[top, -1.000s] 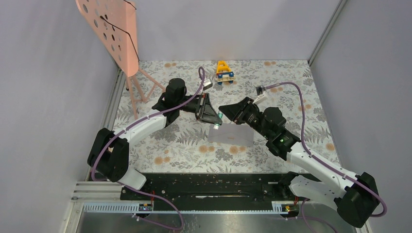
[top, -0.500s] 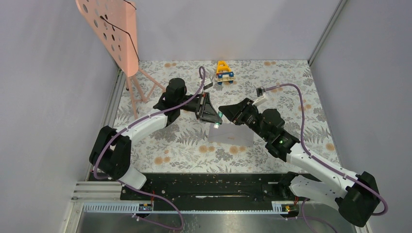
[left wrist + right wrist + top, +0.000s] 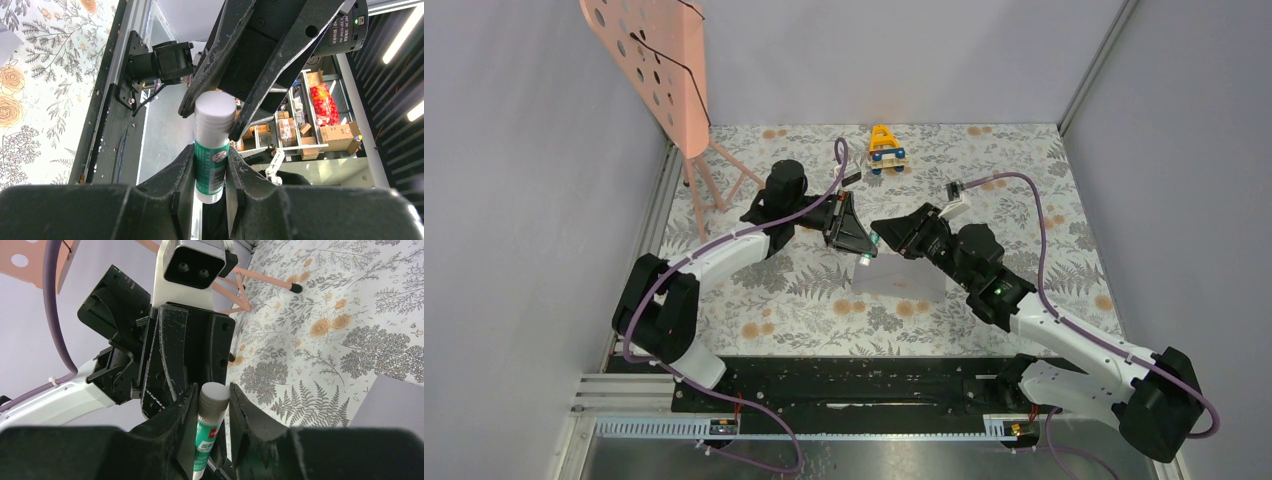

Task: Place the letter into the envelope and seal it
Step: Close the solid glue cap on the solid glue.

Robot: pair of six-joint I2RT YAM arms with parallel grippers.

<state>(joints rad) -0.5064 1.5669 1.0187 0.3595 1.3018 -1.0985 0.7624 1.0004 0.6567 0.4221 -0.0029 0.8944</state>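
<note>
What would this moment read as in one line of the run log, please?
left gripper: shut on glue stick | right gripper: shut on its other end | envelope: lying flat below both grippers

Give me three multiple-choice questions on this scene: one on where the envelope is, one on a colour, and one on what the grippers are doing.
1. Where is the envelope?
A) lying flat on the table
B) lifted in the air
C) propped against the back wall

2. What colour is the label on the glue stick?
A) red
B) green
C) blue

3. What grips the glue stick?
A) only one gripper
B) neither gripper
C) both grippers

Answers:
1 A: the top view shows it flat on the floral surface, just nearer than the two grippers.
2 B: a green band sits below the stick's white end.
3 C: the left gripper and the right gripper each have their fingers closed on the stick, one at each end.
</note>
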